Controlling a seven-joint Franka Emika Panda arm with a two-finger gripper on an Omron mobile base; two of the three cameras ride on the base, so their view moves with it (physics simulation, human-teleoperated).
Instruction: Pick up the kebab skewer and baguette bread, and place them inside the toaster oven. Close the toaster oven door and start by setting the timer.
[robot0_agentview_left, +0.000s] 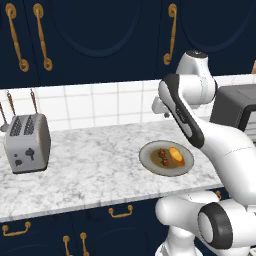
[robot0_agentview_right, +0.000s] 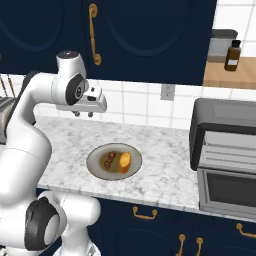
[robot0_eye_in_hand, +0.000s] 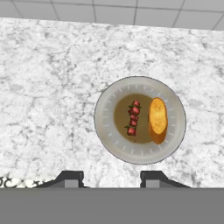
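Though perhaps blurred — unlabelled toaster oven (robot0_agentview_right: 225, 155)

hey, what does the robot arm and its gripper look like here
The arm is made of glossy white rounded segments with dark grey to black joint bands and round end caps. No cables show. The gripper has two small dark finger tips with lighter grey faces.

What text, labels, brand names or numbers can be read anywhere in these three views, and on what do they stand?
None can be read.
Brown bottle on the wooden shelf: no legible label; too small to tell.
Pop-up toaster: dark controls on its side, no readable marks.
Toaster oven: no brand or dial numbers legible.
Plate: faint tick marks round the rim, no characters.
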